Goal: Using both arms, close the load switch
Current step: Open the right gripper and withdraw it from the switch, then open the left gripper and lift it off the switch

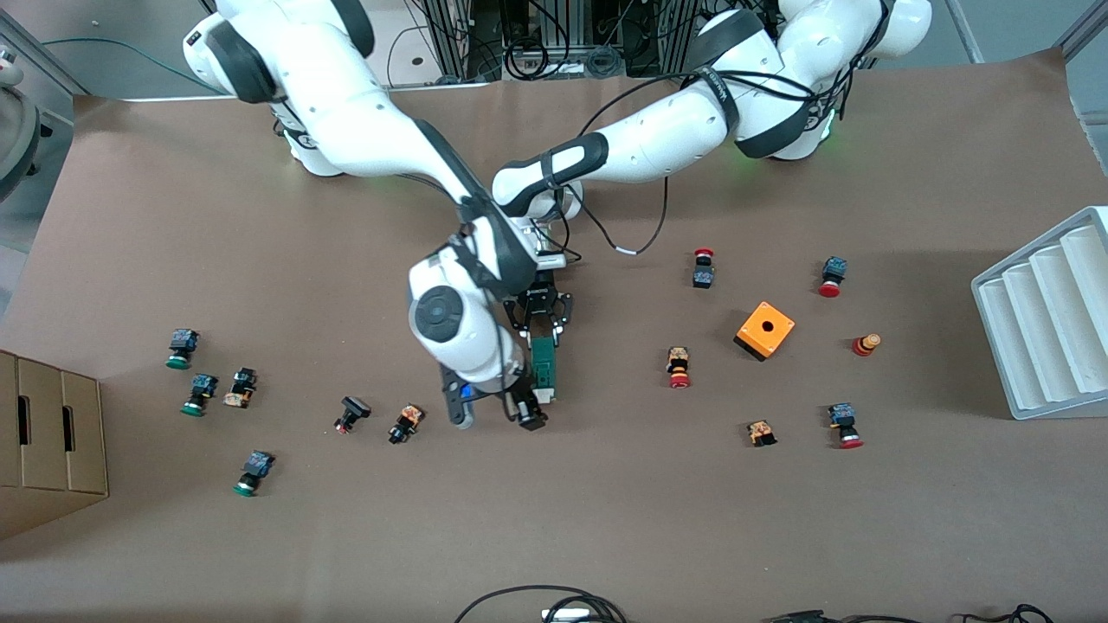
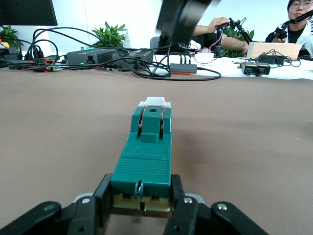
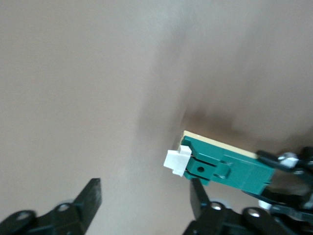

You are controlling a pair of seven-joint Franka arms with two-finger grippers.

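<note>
The load switch (image 1: 544, 362) is a narrow green block that lies on the brown table, with its white tab (image 1: 544, 395) at the end nearer the front camera. My left gripper (image 1: 541, 318) is shut on the switch's other end. In the left wrist view, the black fingers (image 2: 105, 196) press both sides of the switch (image 2: 146, 156). My right gripper (image 1: 521, 412) hangs well above the table, near the tab end. It stands open (image 3: 144, 196), with the white tab (image 3: 176, 160) well below it and nothing between the fingers.
An orange box with a hole (image 1: 765, 330) and several red-capped buttons (image 1: 679, 367) lie toward the left arm's end. Green-capped buttons (image 1: 199, 394) lie toward the right arm's end, near a cardboard box (image 1: 52, 433). A white ribbed rack (image 1: 1043, 316) stands at the table's edge.
</note>
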